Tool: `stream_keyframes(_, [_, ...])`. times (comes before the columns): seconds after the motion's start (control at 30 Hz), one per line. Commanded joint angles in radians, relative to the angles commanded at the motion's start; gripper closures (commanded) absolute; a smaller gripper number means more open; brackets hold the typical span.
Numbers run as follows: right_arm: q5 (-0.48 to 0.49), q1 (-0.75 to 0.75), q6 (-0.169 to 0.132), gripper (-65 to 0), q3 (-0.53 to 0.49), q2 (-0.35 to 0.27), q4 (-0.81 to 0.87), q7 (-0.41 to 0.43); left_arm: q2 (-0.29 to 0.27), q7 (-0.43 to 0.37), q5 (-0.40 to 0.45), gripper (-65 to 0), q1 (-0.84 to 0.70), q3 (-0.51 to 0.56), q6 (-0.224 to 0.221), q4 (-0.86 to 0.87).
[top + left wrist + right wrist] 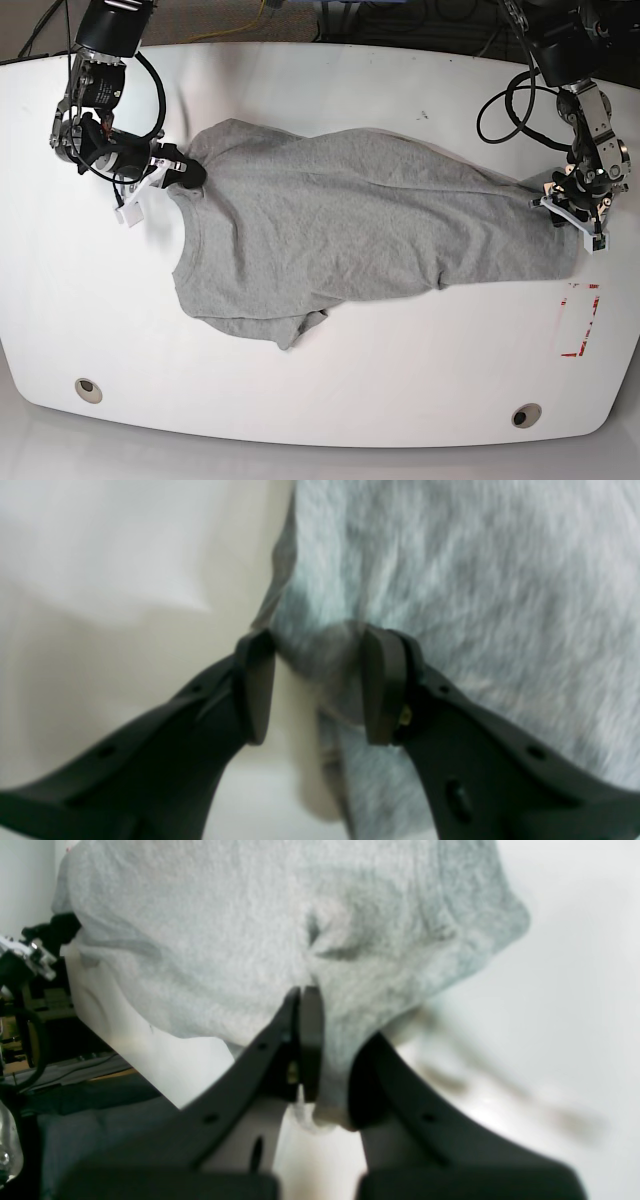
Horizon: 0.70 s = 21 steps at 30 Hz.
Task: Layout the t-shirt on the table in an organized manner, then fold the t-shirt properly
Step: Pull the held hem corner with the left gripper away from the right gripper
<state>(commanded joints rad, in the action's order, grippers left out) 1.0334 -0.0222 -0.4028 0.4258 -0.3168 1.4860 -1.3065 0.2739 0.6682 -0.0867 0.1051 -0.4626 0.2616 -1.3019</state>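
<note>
The grey t-shirt [350,220] lies spread and wrinkled across the white table [300,400], its neck end toward the left of the base view. My right gripper [188,172] is at the shirt's upper left shoulder. In the right wrist view the right gripper [332,1060] is shut on a fold of the t-shirt [225,930]. At the far right edge of the shirt is my left gripper [560,205]. In the left wrist view the left gripper [320,685] stands apart with a bump of the t-shirt [475,580] and some bare table between its jaws.
Two round grey grommets [87,388] [526,413] sit near the table's front edge. A red dashed rectangle [578,320] is marked at the right, just below the shirt's corner. Cables and dark gear lie beyond the table's far edge.
</note>
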Motion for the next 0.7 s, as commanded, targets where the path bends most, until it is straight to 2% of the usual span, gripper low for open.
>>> stream_keyframes(0.7, [0.0,0.0,0.0,-0.1,0.0,0.003,-0.002,0.0,0.011,0.0,0.002,-26.9,0.037,0.002,0.0,0.012])
